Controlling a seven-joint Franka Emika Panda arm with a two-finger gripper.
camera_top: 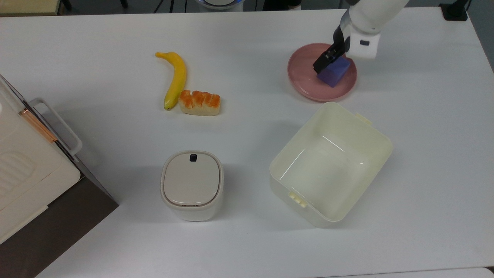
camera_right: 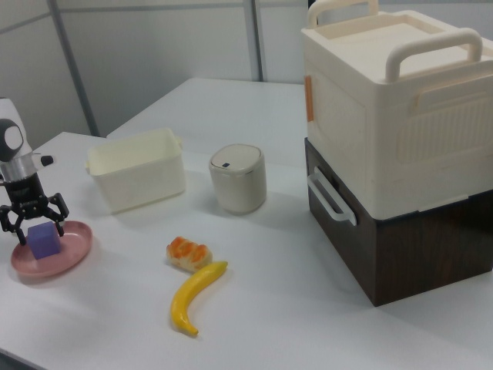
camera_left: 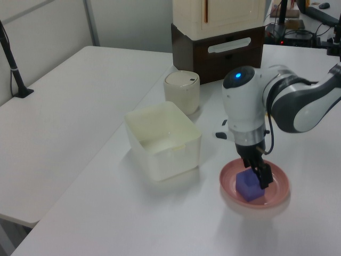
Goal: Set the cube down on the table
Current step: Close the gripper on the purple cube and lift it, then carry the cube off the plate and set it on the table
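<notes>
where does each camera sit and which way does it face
Top view: overhead, looking down on the table; the end effector and white wrist reach in at the cube.
Left view: raised at one table end, facing the stacked boxes; grey-white forearm shows.
Right view: raised at the opposite side, stacked boxes nearest, banana in front; arm at the right view's left.
All three share the cube on the pink plate.

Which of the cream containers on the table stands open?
The cream tub nearest the pink plate: bare inside, no lid. The small round-cornered bin is lidded.
</notes>
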